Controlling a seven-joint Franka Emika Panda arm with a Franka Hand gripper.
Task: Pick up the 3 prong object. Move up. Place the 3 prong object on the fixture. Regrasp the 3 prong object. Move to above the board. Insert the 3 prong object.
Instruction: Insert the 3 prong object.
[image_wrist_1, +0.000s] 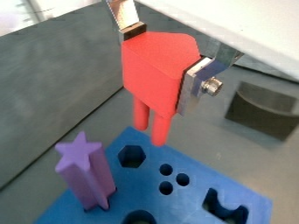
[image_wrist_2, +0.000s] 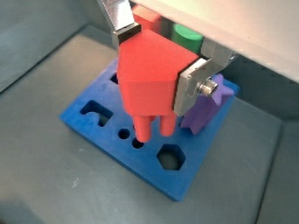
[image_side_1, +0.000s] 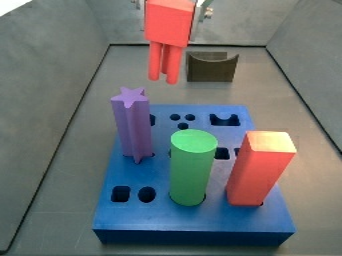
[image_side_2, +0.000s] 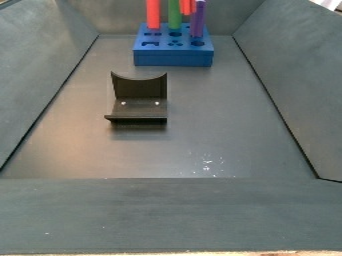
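My gripper (image_wrist_1: 163, 59) jaws clamp the 3 prong object (image_wrist_1: 158, 74), prongs hanging clear above the board (image_wrist_1: 187, 179)'s open holes.

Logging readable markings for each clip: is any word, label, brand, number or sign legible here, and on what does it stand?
None: no text can be read in any view.
The 3 prong object, held in the gripper above the board, is plain red.
The purple star peg, green cylinder, red-orange block and fixture are unmarked.
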